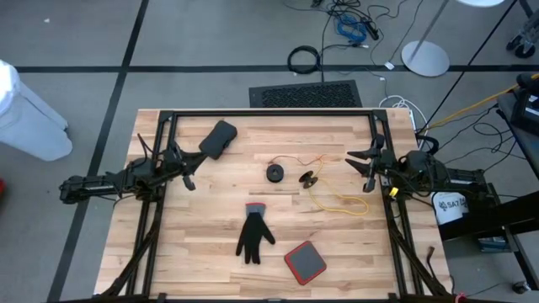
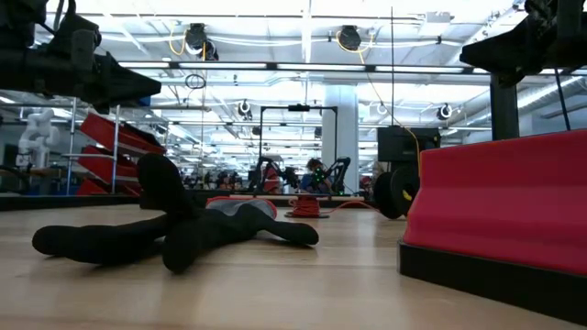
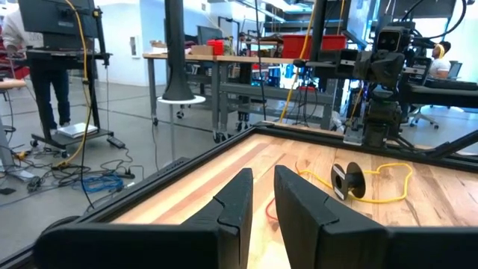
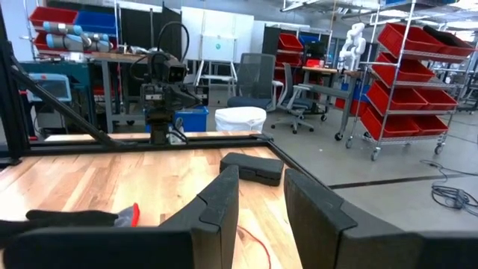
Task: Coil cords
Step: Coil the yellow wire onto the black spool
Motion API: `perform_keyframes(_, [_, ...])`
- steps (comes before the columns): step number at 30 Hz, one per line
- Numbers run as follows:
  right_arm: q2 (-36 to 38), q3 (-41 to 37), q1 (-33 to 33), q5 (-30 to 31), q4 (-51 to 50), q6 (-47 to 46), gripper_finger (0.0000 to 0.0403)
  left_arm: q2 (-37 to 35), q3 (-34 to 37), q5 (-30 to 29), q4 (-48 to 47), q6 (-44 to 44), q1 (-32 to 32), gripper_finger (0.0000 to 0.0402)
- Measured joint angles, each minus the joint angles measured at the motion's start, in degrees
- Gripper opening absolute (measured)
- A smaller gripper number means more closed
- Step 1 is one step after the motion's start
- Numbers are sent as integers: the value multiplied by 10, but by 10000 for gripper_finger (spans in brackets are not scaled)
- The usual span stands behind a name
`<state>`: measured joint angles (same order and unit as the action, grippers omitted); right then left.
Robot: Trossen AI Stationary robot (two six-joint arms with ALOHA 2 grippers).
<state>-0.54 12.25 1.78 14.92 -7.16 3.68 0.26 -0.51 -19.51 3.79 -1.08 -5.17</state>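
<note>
- High view: the cords (image 1: 337,202) lie on the tabletop (image 1: 194,227) right of centre. One thin yellow strand loops toward the right arm; another runs between two black pucks (image 1: 275,173), one flat and one on edge.
- The red cord is mostly wound on the flat puck; the yellow one is not coiled yet. Judge this as the approach step.
- The right gripper (image 1: 368,168) hangs above the tabletop's right edge, near the yellow loop. Its fingers (image 4: 216,202) stand apart with a narrow gap and hold nothing.
- The left gripper (image 1: 187,172) hangs at the left edge, well apart from the cords. Its fingers (image 3: 237,198) also show a narrow gap and hold nothing.
- Pin a puck with one arm and wind the strand with the other; thin cord is likely to slip from a loose pinch.
- Keep clear of the black glove (image 1: 253,234) and the red-and-black pad (image 1: 305,262) nearer the front edge.
- The dark case (image 1: 219,139) lies beside the left gripper; it does not block the cords.
</note>
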Motion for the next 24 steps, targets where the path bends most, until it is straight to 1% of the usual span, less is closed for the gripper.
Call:
perform_keyframes(2, [0, 0, 0, 0, 11, -17, 95, 0, 0, 0, 0, 0, 0, 63])
perform_keyframes(3, [-1, 0, 0, 0, 20, -47, 95, 0, 0, 0, 0, 0, 0, 63])
perform_keyframes(5, [-10, -3, 0, -2, 78, -102, 95, 0, 0, 0, 0, 0, 0, 63])
perform_keyframes(7, [-31, -16, 0, -16, 210, -130, 95, 0, 0, 0, 0, 0, 0, 63])
perform_keyframes(8, [-48, -24, 0, -32, 301, -131, 95, 0, 0, 0, 0, 0, 0, 63])
perform_keyframes(11, [-133, -29, 0, -78, 581, -91, 95, 0, 0, 0, 0, 0, 0, 63])
perform_keyframes(13, [-199, -7, 0, -113, 705, -65, 95, 0, 0, 0, 0, 0, 0, 63])
perform_keyframes(14, [-232, 13, 0, -132, 733, -53, 95, 0, 0, 0, 0, 0, 0, 63])
perform_keyframes(15, [-263, 40, 0, -150, 734, -43, 95, 0, 0, 0, 0, 0, 0, 63])
perform_keyframes(16, [-293, 72, 0, -166, 710, -35, 95, 0, 0, 0, 0, 0, 0, 63])
perform_keyframes(18, [-358, 148, 0, -191, 606, -31, 95, 0, 0, 0, 0, 0, 0, 63])
perform_keyframes(20, [-422, 238, 0, -198, 439, -30, 95, 0, 0, 0, 0, 0, 0, 63])
perform_keyframes(24, [-542, 412, 0, -194, 49, -15, 95, 0, 0, 0, 0, 0, 0, 63])
